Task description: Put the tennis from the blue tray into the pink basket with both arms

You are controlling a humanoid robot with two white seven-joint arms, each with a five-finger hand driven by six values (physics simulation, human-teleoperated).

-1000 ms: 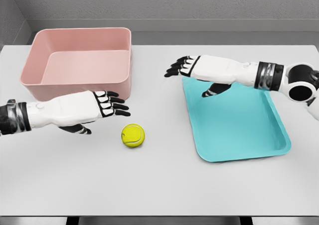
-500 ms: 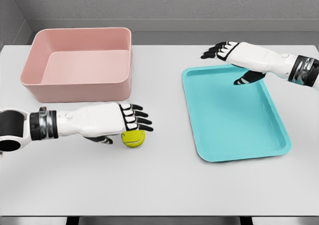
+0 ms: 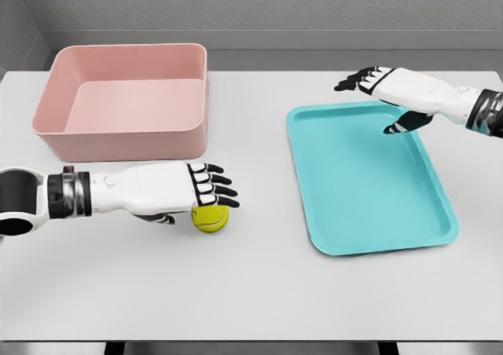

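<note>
Head view | ball (image 3: 210,217): on tabletop (image 3: 251,292), between basket (image 3: 126,96) and tray (image 3: 365,178), outside both | left hand (image 3: 177,190): over ball, fingers extended, not closed on it | right hand (image 3: 389,88): above tray's far edge, fingers released, holding nothing

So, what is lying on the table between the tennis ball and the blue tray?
Nothing: in the head view only bare white table separates the tennis ball from the blue tray. The left hand is over the ball's other side.
</note>
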